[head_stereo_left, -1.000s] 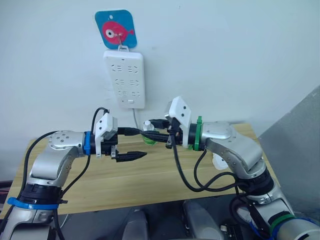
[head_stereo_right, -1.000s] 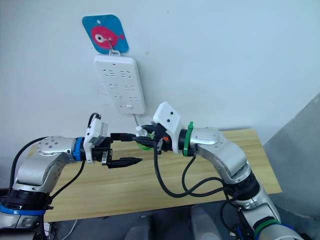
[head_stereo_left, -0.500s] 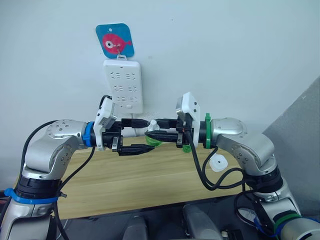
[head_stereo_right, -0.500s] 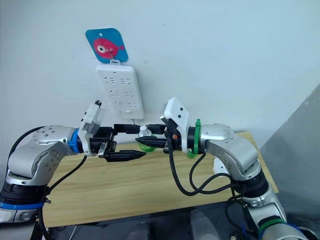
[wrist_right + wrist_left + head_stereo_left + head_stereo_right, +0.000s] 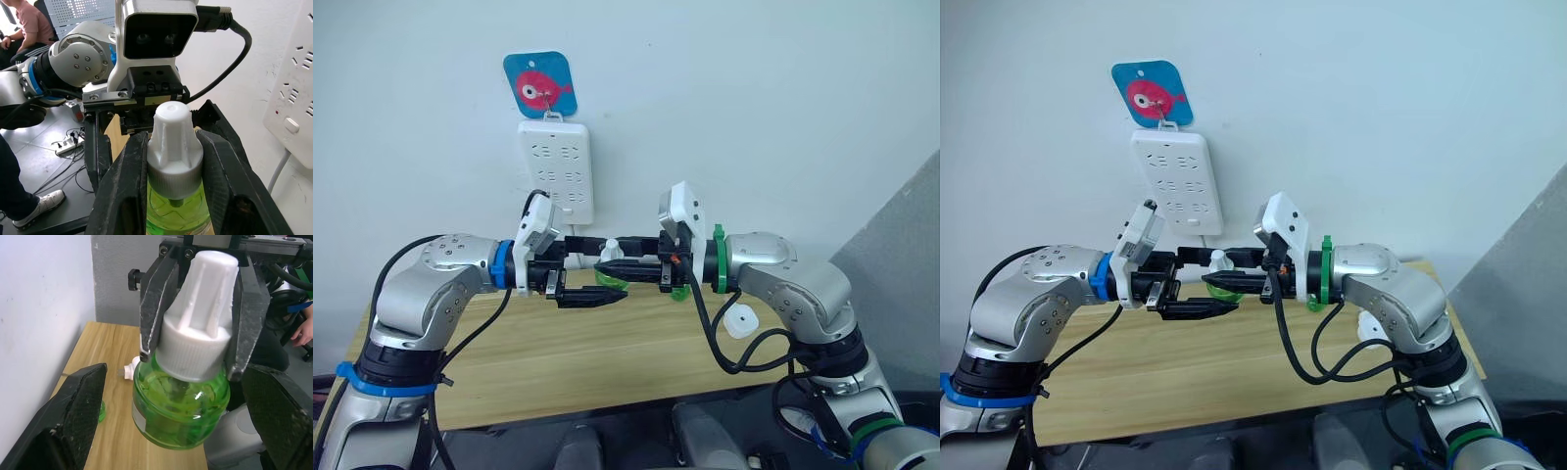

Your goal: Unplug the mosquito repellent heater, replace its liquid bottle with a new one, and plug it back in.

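Right claw [image 5: 171, 196] pinching green liquid bottle [image 5: 181, 401] by its white cap, mid-frame above worktop [image 5: 607, 362]. Left claw [image 5: 592, 279] spread around bottle. Heater [image 5: 740, 321] lying lower right on worktop. Power strip [image 5: 555, 168] hanging upper left.

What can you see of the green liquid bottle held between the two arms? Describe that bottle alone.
The green bottle is a small rounded bottle of clear green material with liquid inside, topped by a white ribbed cap that narrows to a fluted tip. The right gripper clamps the cap with both black fingers, holding it above the wooden table. The left gripper is open around it, apart from it.
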Robot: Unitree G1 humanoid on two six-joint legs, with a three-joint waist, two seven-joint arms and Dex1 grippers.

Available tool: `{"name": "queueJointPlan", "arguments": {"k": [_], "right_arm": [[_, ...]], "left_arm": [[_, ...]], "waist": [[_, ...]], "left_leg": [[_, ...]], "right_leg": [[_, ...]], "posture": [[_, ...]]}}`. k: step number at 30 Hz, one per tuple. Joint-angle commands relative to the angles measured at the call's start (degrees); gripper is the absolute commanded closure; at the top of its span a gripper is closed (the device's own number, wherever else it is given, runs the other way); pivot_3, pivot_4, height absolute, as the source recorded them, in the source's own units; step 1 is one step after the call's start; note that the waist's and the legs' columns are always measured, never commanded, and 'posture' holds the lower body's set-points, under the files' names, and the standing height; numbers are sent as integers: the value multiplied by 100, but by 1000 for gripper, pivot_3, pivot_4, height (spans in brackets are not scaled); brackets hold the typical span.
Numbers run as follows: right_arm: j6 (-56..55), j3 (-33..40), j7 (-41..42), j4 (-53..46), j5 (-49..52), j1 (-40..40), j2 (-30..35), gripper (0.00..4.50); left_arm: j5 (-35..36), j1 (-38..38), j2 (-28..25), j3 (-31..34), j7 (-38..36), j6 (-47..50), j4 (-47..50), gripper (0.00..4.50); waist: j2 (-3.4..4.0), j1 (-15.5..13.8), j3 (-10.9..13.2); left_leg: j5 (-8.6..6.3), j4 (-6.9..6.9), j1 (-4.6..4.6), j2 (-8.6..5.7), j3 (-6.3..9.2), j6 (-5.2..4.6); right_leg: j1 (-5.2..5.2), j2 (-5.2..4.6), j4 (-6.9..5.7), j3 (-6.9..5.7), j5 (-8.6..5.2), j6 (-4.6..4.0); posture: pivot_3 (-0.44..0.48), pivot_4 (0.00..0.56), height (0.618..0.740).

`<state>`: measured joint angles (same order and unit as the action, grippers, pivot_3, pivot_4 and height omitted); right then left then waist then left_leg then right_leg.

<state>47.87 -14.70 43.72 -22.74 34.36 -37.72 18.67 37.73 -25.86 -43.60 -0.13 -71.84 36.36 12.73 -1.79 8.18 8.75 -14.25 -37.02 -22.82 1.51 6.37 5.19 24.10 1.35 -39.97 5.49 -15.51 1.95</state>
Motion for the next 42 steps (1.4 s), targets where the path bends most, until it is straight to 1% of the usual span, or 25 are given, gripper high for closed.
{"name": "queueJointPlan", "arguments": {"k": [1,4,7,8,9,12,13,20,22,23,25,26,28,29,32,33,36,39,42], "right_arm": [[-50,150,-22,-222,140,-140,-51,3351],[-47,154,-36,-216,182,-144,-51,3351],[-53,147,-38,-220,200,-153,-56,3351],[-47,147,-37,-229,212,-151,-58,3351],[-53,140,-30,-226,210,-152,-56,3351],[-56,126,-18,-235,209,-151,-46,3351],[-53,119,-9,-238,207,-148,-36,3352],[-63,138,-10,-233,171,-114,26,3365],[-119,162,17,-222,133,-94,82,2642],[-133,159,32,-220,114,-93,108,2412],[-259,188,-91,-284,-89,-62,211,1655],[-260,272,-229,-394,-145,9,272,1348],[-230,407,-392,-657,-136,174,376,1335],[-256,427,-638,-844,-277,331,375,1335],[-299,304,-1262,-1267,-547,698,150,1335],[-279,247,-1579,-1302,-658,774,-69,1335],[-293,-129,-2190,-1250,-1136,919,-453,1335],[-348,-285,-2479,-1086,-1400,945,-711,1335],[-484,-405,-2487,-932,-1560,967,-782,1335]], "left_arm": [[76,-57,-1,5,27,34,169,75],[66,-71,10,-30,22,38,171,75],[37,-116,32,-73,32,32,130,645],[25,-144,71,-69,77,17,102,922],[20,-169,99,-69,102,10,72,1313],[20,-214,176,-44,173,10,28,2095],[22,-221,193,-38,188,9,19,2193],[-166,-110,141,-55,77,-268,-84,2193],[-260,-68,161,-55,108,-409,-159,2193],[-292,-60,168,-63,116,-459,-185,2193],[-379,-2,308,-32,311,-619,-247,2193],[-473,55,436,-18,495,-767,-264,2193],[-567,146,662,27,818,-930,-262,2193],[-704,214,780,7,987,-1097,-253,2193],[-871,397,1035,-13,1396,-1259,-123,2193],[-904,462,1092,-31,1488,-1288,-61,2193],[-952,589,1228,-71,1680,-1352,90,2193],[-979,588,1293,-76,1782,-1369,110,2193],[-973,562,1359,-117,1904,-1350,140,2193]], "waist": [[0,-2,-22],[0,-4,-36],[1,-4,-46],[0,-4,-50],[0,-5,-51],[-1,-6,-58],[0,-5,-59],[2,-3,-70],[2,-3,-78],[3,-4,-83],[4,-6,-86],[4,-7,-87],[11,-33,-116],[9,-33,-128],[12,-24,-169],[14,-21,-179],[19,14,-199],[22,10,-210],[24,-5,-230]], "left_leg": [[0,-1,0,0,0,0],[0,-2,1,-1,0,0],[0,-3,1,0,0,0],[0,-2,1,0,0,0],[0,-2,1,0,0,0],[0,-3,0,-1,0,0],[0,-3,1,-1,0,0],[0,-2,1,0,0,0],[0,-3,1,0,0,0],[0,-3,2,-1,0,0],[0,-3,2,-1,0,0],[0,-3,2,-2,0,0],[0,-3,-2,-3,2,0],[0,-3,-2,-3,2,0],[0,-2,-1,-2,3,0],[0,-2,0,-1,2,0],[0,-2,11,1,-5,0],[0,-4,16,2,-4,0],[0,-5,14,-1,-3,-1]], "right_leg": [[0,0,0,0,0,0],[-2,1,0,0,0,0],[-2,1,-1,1,0,0],[-2,1,-1,1,0,0],[-2,1,-1,0,0,0],[-3,1,0,1,0,0],[-2,1,0,1,0,0],[-2,2,-1,2,0,0],[-2,2,-1,2,0,0],[-2,2,-1,2,0,0],[-3,2,-1,2,0,0],[-3,2,-1,3,0,0],[-3,0,1,2,0,0],[-3,-2,2,3,-1,1],[-2,-2,1,5,0,1],[-3,-1,0,6,0,1],[-5,6,-8,15,0,0],[-11,11,-8,15,0,0],[-16,10,-2,14,0,0]], "posture": [[-92,61,728],[-92,61,728],[-93,62,728],[-93,62,728],[-92,61,728],[-92,61,728],[-92,62,728],[-91,58,728],[-93,54,728],[-93,54,728],[-91,53,728],[-87,50,728],[-86,43,728],[-89,48,728],[-97,52,728],[-97,52,728],[-110,53,728],[-115,52,728],[-121,51,728]]}}
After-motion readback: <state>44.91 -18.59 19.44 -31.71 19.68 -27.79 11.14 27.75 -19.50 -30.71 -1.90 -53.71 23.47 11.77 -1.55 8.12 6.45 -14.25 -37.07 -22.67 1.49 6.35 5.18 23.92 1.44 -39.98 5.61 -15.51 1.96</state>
